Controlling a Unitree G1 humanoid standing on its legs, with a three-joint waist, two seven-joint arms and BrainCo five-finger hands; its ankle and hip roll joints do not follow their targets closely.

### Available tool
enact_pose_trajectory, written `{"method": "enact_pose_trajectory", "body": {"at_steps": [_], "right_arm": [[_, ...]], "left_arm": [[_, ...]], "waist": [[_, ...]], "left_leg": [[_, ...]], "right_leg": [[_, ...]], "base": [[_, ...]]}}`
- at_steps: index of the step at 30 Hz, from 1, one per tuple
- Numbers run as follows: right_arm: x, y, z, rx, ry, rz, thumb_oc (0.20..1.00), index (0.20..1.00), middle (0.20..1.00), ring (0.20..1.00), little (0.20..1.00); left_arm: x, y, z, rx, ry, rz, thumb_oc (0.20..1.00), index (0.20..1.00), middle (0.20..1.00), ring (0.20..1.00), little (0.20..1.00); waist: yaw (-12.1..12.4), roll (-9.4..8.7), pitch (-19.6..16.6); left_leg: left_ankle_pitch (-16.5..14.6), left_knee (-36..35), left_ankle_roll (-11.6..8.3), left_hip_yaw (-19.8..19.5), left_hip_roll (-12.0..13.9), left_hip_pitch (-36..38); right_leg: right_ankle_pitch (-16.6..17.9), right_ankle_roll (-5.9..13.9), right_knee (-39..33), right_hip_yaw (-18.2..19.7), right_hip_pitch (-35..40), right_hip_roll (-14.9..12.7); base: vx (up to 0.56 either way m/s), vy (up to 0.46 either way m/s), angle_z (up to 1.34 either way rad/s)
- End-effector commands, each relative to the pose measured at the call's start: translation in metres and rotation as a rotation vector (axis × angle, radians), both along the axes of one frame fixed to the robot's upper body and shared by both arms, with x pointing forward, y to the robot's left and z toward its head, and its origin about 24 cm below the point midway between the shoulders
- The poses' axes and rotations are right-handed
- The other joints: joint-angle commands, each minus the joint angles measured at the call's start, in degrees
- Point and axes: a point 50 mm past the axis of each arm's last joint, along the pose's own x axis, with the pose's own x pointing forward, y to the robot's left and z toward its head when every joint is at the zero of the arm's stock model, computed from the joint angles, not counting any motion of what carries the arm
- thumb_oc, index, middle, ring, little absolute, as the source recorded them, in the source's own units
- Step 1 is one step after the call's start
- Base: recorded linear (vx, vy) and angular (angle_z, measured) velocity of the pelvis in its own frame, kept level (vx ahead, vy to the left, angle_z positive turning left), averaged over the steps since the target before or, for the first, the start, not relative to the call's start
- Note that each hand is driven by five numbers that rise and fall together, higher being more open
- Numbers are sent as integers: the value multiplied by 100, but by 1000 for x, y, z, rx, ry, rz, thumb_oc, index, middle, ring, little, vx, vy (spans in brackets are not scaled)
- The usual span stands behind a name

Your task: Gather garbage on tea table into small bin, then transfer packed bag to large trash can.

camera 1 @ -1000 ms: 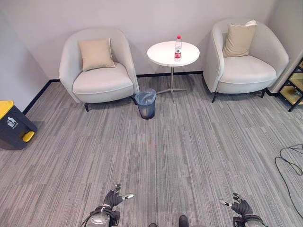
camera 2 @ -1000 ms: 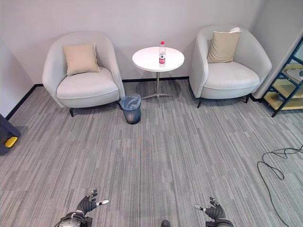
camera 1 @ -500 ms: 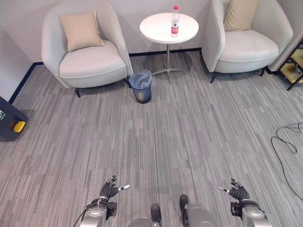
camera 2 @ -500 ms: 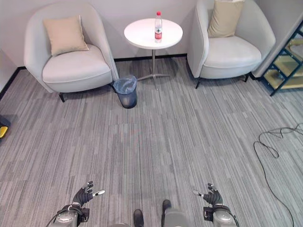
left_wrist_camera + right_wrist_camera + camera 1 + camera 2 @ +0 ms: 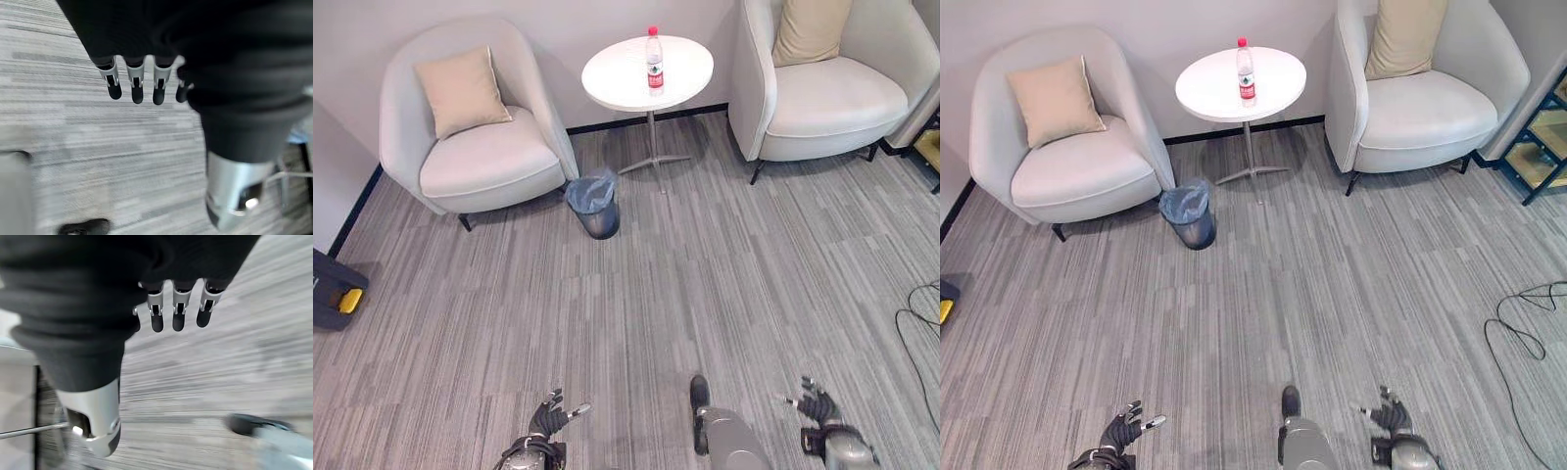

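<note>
garbage here is one bottle point(image 5: 654, 60) standing on the round tea table point(image 5: 617, 83), between two armchairs, small bin point(image 5: 595, 205) just beside its base. our left hand point(image 5: 551, 418) and right hand point(image 5: 815, 408) hang low, fingers loosely spread, empty, well apart from it. we judge a hasty reach could topple the bottle.

A clear plastic bottle point(image 5: 653, 61) with a red cap and red label stands upright on the round white tea table point(image 5: 617, 82), slightly in front of the top's centre. The table rests on a single thin metal post with a splayed foot. The small bin point(image 5: 595, 206), dark and lined with a bluish bag whose rim is folded over the edge, stands upright on the carpet beside the table's foot; its contents cannot be made out. A dark large trash can point(image 5: 333, 292) with a yellow part sits at the far left edge.
</note>
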Motion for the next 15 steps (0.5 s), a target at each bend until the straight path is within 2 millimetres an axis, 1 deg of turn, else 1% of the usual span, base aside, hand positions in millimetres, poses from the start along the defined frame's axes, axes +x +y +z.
{"method": "enact_pose_trajectory", "body": {"at_steps": [1,2,3,4,5,6,7,8,9,11,12,13,14,15], "right_arm": [[16,-3,16,-23,-84,15,1000,1000,1000,1000,1000],[15,-2,15,-22,-79,19,1000,1000,1000,1000,1000],[13,-3,13,-32,-72,19,1000,1000,1000,1000,1000],[13,-2,12,-29,-64,22,1000,1000,1000,1000,1000],[12,0,10,-35,-51,31,1000,1000,1000,1000,1000],[12,1,10,-34,-51,31,1000,1000,1000,1000,1000],[11,3,7,-31,-38,35,1000,1000,1000,1000,1000],[11,5,7,-30,-39,38,1000,1000,1000,1000,1000],[11,5,7,-30,-39,38,1000,1000,1000,1000,1000],[6,10,3,-13,-24,53,1000,1000,1000,1000,1000],[5,13,1,-5,-17,56,1000,1000,1000,1000,1000],[3,15,-1,0,-7,64,1000,1000,1000,1000,1000],[-1,16,-4,9,5,63,1000,1000,1000,1000,1000],[-4,19,-7,19,17,69,1000,1000,1000,1000,1000]], "left_arm": [[32,12,20,55,-124,-33,1000,1000,1000,1000,1000],[31,10,19,50,-119,-40,1000,1000,1000,1000,1000],[30,11,19,54,-125,-28,1000,1000,1000,1000,1000],[29,9,19,47,-125,-39,1000,1000,1000,1000,1000],[27,11,19,57,-123,-38,1000,1000,1000,1000,1000],[27,11,19,57,-122,-38,1000,1000,1000,1000,1000],[24,10,17,58,-110,-40,1000,1000,1000,1000,1000],[22,11,16,61,-101,-33,1000,1000,1000,1000,1000],[21,12,16,61,-100,-33,1000,1000,1000,1000,1000],[14,14,12,58,-76,-18,1000,1000,1000,1000,1000],[11,15,11,62,-64,-18,1000,1000,1000,1000,1000],[9,15,10,63,-57,-14,1000,1000,1000,1000,1000],[7,15,9,63,-50,-16,1000,1000,1000,1000,1000],[7,16,8,63,-45,-26,1000,1000,1000,1000,1000]], "waist": [[-11,-207,133],[32,-197,107],[110,-114,131],[160,-86,96],[294,35,77],[297,8,97],[387,45,74],[423,23,66],[429,9,72],[485,15,-64],[510,-33,-133],[535,-94,-188],[556,-191,-282],[554,-312,-344]], "left_leg": [[-805,-1987,360,668,-391,-6],[-830,-2307,354,700,-437,-47],[-689,-3156,323,800,-515,-253],[-651,-3514,316,733,-545,-215],[-227,-4487,233,703,-639,-379],[-222,-4528,236,718,-665,-320],[-116,-4958,209,813,-656,-448],[-63,-4955,205,916,-641,-536],[-72,-4952,206,928,-651,-523],[43,-4875,285,1048,-564,-390],[99,-4739,329,1052,-581,-401],[47,-4561,377,1046,-613,-432],[-61,-4441,433,1089,-668,-400],[-174,-4398,502,1144,-731,-308]], "right_leg": [[-463,784,-587,355,843,-132],[-522,810,-598,394,941,-125],[-673,846,-605,398,1139,1],[-700,850,-587,420,1189,22],[-903,856,-537,522,1491,233],[-931,862,-531,530,1527,204],[-1072,878,-512,646,1835,283],[-1167,887,-514,724,2022,290],[-1176,890,-514,731,2035,275],[-1287,933,-495,869,2252,285],[-1298,976,-451,904,2353,229],[-1286,1035,-361,913,2390,143],[-1221,1155,-264,891,2447,15],[-975,1292,11,859,2402,-128]], "base": [[558,-207,6],[660,-138,30],[426,-24,14],[696,-35,-36],[474,-17,-66],[705,-10,-66],[508,16,-62],[501,16,-48],[366,32,-42],[467,60,-52],[551,81,-54],[567,98,-51],[561,103,-48],[388,72,-35]]}}
